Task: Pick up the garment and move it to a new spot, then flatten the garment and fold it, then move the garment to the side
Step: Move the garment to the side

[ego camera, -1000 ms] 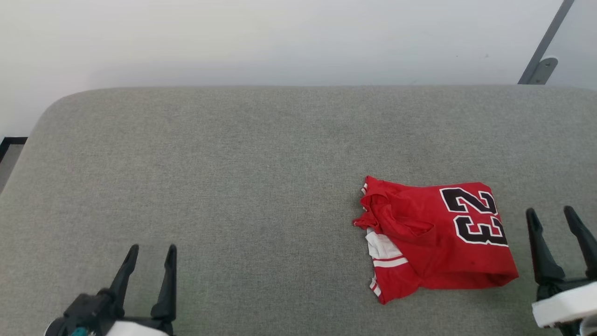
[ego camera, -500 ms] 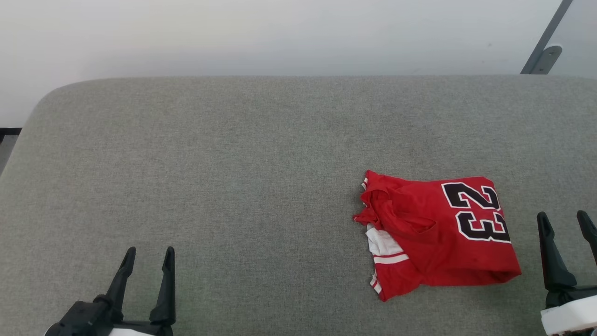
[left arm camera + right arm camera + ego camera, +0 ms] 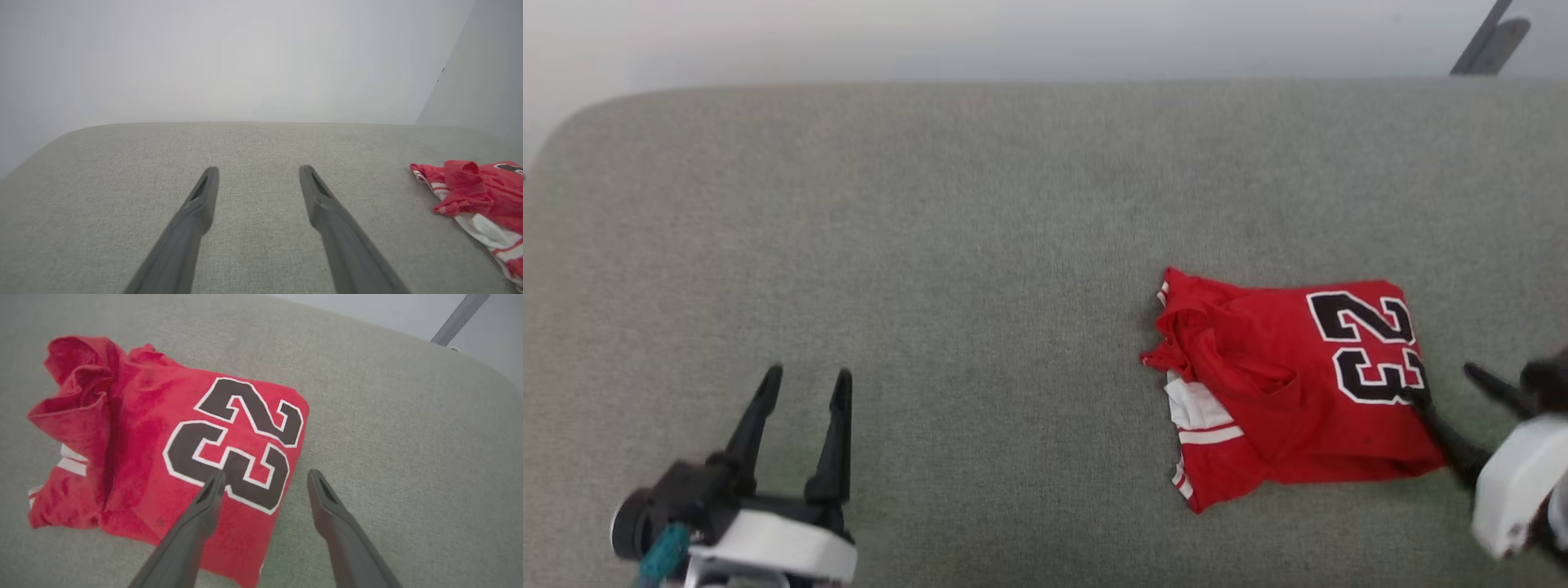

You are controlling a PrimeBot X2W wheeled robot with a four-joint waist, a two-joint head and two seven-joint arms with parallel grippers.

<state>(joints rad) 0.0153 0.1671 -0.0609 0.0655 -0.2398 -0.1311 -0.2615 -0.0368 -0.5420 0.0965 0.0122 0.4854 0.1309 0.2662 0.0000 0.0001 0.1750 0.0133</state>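
My right claw (image 3: 1444, 385) has swung in to the shirt's (image 3: 1282, 392) right edge, lower right of frame; spread, empty. Best to straddle that edge, pinch deep.

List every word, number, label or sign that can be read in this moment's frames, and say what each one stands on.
"23": black numerals outlined in white, on the red garment lying on the grey padded surface.
Left wrist view: a sliver of the garment's black lettering at the frame edge is cut off and unreadable.
No other text, brand or sign can be read.
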